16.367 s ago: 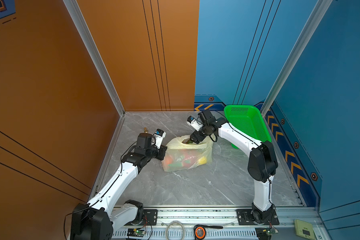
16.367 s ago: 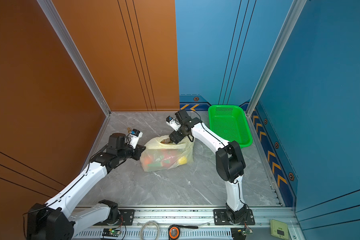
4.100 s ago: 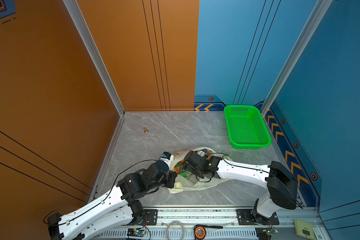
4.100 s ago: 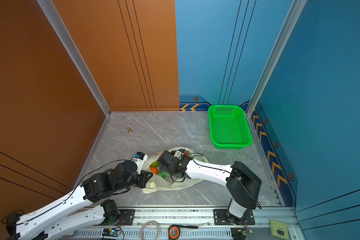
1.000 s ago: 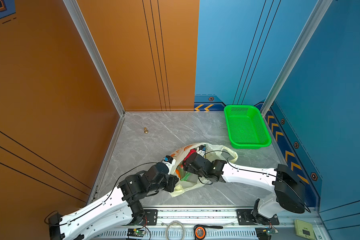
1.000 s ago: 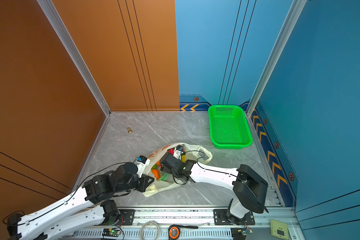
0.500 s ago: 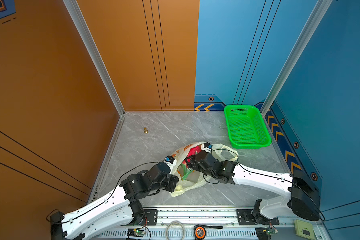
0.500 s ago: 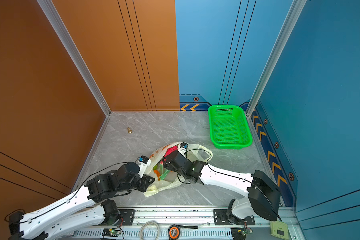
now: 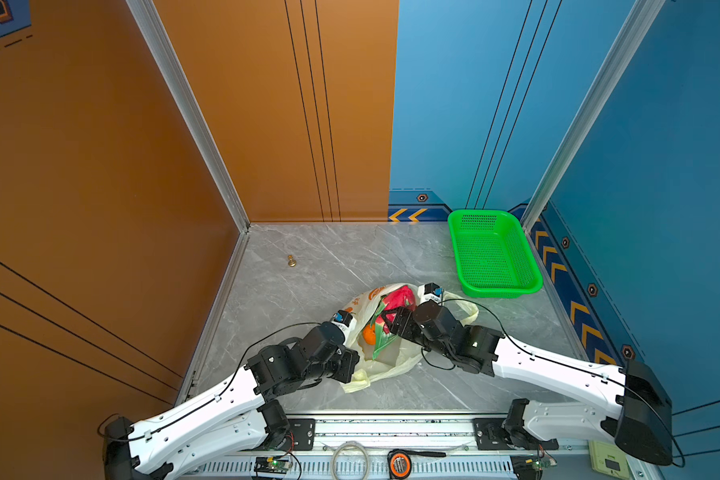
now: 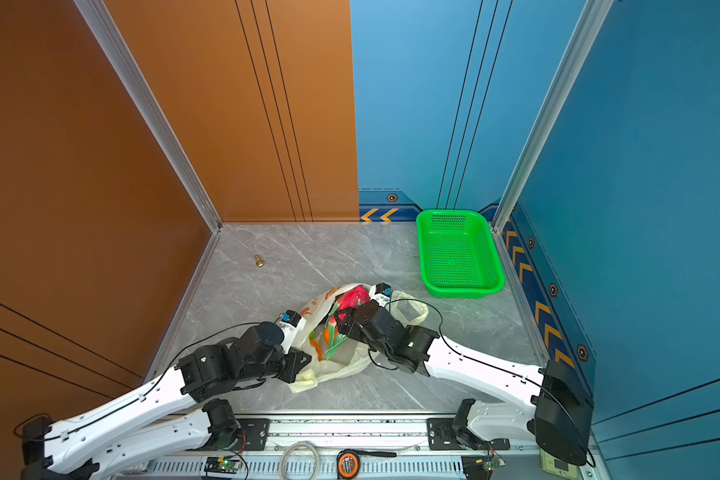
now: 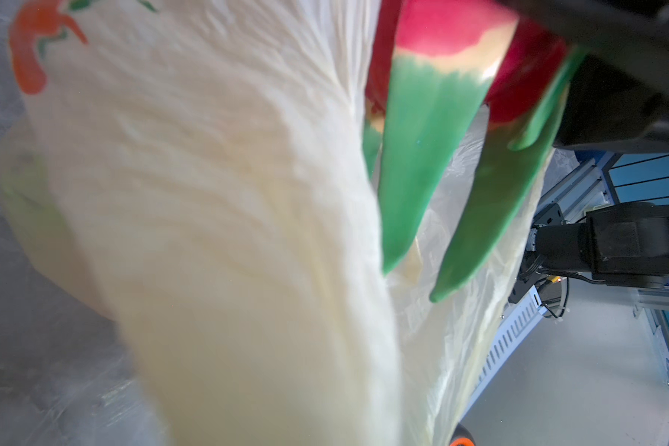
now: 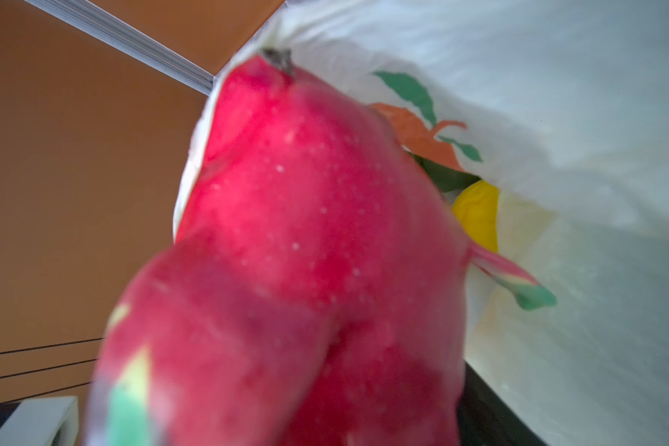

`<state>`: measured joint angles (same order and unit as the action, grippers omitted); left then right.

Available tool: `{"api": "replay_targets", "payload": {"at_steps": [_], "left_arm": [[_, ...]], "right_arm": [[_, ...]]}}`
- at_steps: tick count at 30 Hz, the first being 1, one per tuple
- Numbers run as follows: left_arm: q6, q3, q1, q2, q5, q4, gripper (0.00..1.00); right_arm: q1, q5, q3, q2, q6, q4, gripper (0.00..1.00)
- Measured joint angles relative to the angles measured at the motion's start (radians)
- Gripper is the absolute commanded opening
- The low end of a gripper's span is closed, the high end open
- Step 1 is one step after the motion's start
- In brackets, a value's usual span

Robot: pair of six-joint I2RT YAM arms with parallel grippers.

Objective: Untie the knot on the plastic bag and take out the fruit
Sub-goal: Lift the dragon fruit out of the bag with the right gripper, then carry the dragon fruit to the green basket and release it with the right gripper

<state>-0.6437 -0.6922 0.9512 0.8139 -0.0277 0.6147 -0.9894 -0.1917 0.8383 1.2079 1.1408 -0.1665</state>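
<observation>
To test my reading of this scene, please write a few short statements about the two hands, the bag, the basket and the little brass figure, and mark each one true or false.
1. The right hand grips the pink-and-green toy dragon fruit. True.
2. The left hand is open and touches nothing. False: it is shut on the thin pale yellow plastic bag.
3. The bright green perforated plastic basket holds no fruit. True.
4. The small brass pawn-shaped figure lies inside the plastic bag. False: it stands on the grey marble table, well apart from the bag.
</observation>
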Motion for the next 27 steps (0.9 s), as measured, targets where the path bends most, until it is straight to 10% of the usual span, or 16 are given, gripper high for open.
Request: {"api": "replay_targets", "payload": {"at_steps": [27], "left_arm": [[0.054,-0.089,-0.047,0.077,0.0,-0.014,0.0]], "right_arm": [[-0.056,0.135,0.2,-0.144,-0.122,-0.288,0.11]]}}
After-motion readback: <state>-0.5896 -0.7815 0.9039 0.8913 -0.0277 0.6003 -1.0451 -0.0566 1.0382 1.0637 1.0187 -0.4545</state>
